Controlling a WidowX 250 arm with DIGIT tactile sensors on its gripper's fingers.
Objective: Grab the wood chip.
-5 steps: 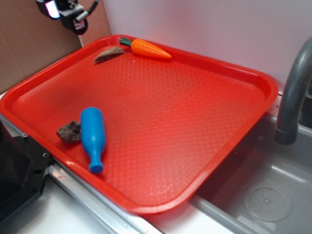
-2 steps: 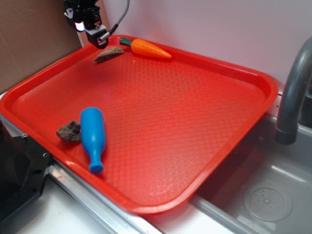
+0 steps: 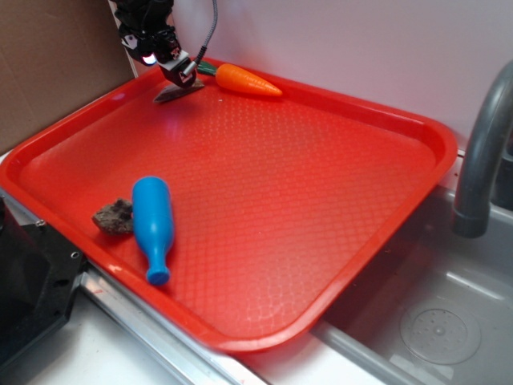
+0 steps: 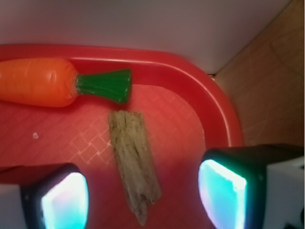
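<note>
A red tray [image 3: 321, 184] covers most of the worktop beside a grey sink [image 3: 433, 321] and faucet [image 3: 481, 160], with a white wall behind. In the exterior view, the wood chip [image 3: 178, 94] lies at the tray's far left corner, just beside the toy carrot [image 3: 240, 79]; the gripper [image 3: 180, 70] hangs directly over it. A blue bottle [image 3: 152, 224] and a dark rock-like lump [image 3: 114, 216] sit touching near the front left edge. In the wrist view, the wood chip [image 4: 133, 164] lies lengthwise between the spread fingers [image 4: 224, 195] of the gripper [image 4: 143, 200], untouched by either, its blunt end almost meeting the carrot [image 4: 38, 88] at its green top.
</note>
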